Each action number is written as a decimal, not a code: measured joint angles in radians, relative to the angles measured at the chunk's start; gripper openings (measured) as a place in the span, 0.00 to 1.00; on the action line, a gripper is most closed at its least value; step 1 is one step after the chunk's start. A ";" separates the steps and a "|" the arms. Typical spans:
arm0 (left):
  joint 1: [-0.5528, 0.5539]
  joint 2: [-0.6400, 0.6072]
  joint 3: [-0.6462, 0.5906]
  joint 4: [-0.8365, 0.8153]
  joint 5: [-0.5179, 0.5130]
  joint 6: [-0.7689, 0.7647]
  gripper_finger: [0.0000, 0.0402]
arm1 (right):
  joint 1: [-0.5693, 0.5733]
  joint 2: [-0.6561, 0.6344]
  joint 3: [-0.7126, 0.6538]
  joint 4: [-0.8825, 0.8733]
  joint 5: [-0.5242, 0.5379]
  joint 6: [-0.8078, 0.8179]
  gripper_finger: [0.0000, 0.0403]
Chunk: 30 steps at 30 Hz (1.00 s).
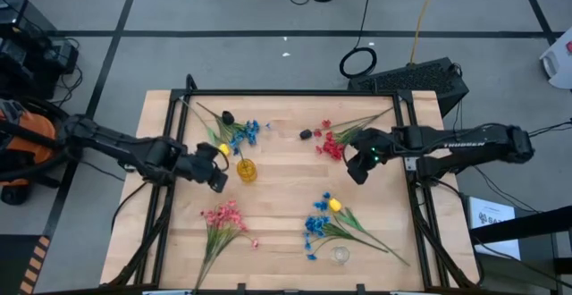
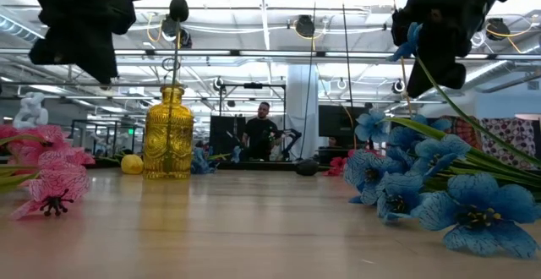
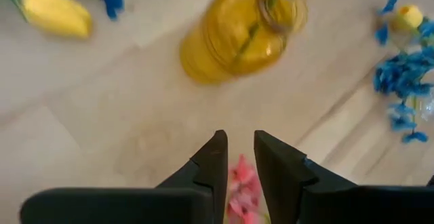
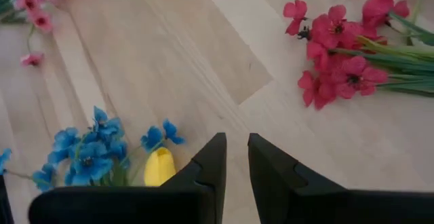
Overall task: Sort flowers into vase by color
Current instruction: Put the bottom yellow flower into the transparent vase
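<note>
A yellow glass vase (image 1: pixel 247 171) (image 2: pixel 168 135) (image 3: pixel 237 34) stands upright on the table with one green stem in it, topped by a dark bud (image 2: pixel 177 8). My left gripper (image 1: pixel 217 177) (image 3: pixel 241 157) hovers just left of the vase, slightly open and holding nothing, above the pink spray (image 1: pixel 222 219). My right gripper (image 1: pixel 357 167) (image 4: pixel 237 153) hangs slightly open and holding nothing between the red spray (image 1: pixel 332 143) (image 4: pixel 339 54) and the blue spray with a yellow bud (image 1: pixel 326 219) (image 4: pixel 159 166). Another blue, yellow and dark bunch (image 1: pixel 234 134) lies behind the vase.
A small clear glass vase (image 1: pixel 340 256) stands near the table's near edge by the blue stems. A loose dark bud (image 1: pixel 306 135) lies left of the red spray. Black frame rails (image 1: pixel 420 206) run along the table's sides. Bare wood (image 1: pixel 286 188) lies between the two grippers.
</note>
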 joint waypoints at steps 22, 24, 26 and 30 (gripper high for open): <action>-0.318 0.145 0.058 -0.004 -0.007 -0.511 0.19 | -0.093 0.001 -0.214 -0.010 -0.163 0.109 0.13; -0.318 0.145 0.058 -0.008 -0.008 -0.511 0.19 | -0.093 0.000 -0.214 0.005 -0.139 0.107 0.13; -0.318 0.145 0.058 -0.018 -0.008 -0.511 0.19 | -0.093 0.000 -0.214 0.011 -0.132 0.107 0.13; -0.317 0.145 0.058 -0.018 -0.008 -0.511 0.19 | -0.093 0.000 -0.214 0.005 -0.136 0.107 0.13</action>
